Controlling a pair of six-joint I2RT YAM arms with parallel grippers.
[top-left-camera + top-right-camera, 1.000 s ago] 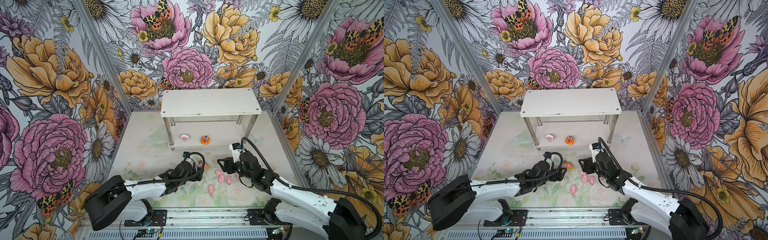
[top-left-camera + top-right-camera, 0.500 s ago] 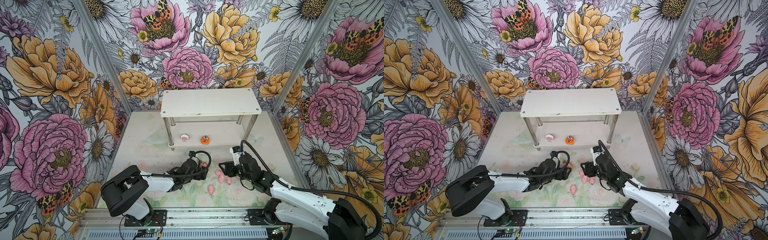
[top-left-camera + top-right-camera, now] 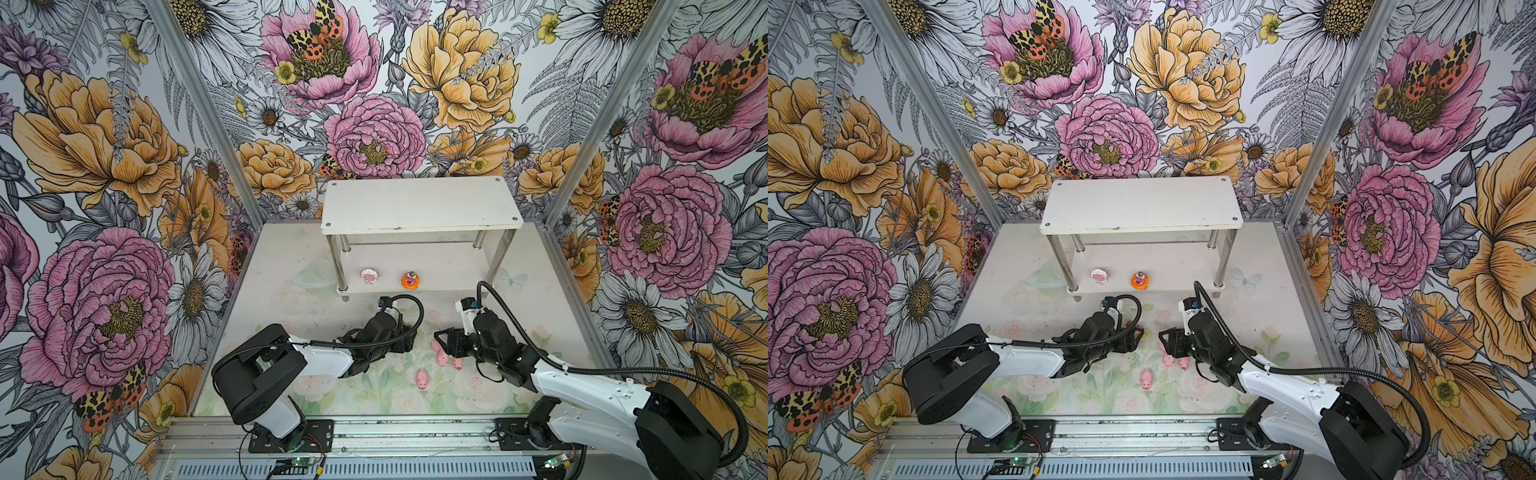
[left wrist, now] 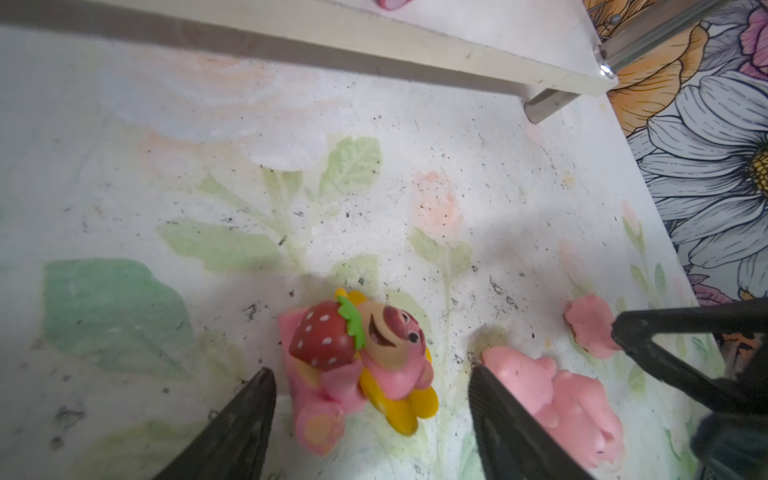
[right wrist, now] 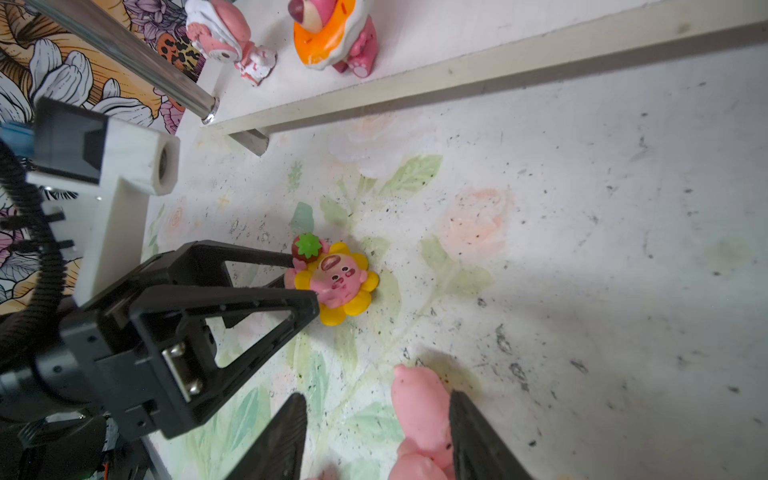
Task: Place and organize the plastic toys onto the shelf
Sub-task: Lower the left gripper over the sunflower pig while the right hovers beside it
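Note:
The yellow-rimmed toy (image 4: 365, 361) lies on the floor between the fingers of my left gripper (image 4: 372, 399), which is open with gaps on both sides. My right gripper (image 5: 378, 419) is open around a pink pig (image 5: 419, 407) that lies against one finger (image 5: 478, 436). In both top views the two grippers (image 3: 409, 338) (image 3: 442, 340) face each other over the floor in front of the white shelf (image 3: 419, 203). Two more pigs (image 3: 457, 364) (image 3: 422, 378) lie close by. The white-rimmed toy (image 3: 368, 276) and the orange-rimmed toy (image 3: 409, 279) stand on the shelf's lower tier.
The shelf's lower board (image 5: 457, 54) and its metal legs (image 3: 342, 266) stand just beyond both grippers. Flowered walls close in the floor on three sides. The left gripper's fingers (image 5: 291, 303) sit a short way from the right gripper's pig.
My left gripper has reached further right to straddle the yellow-rimmed toy, and its jaws have narrowed. My right gripper has come down onto the pigs with its jaws slightly narrower.

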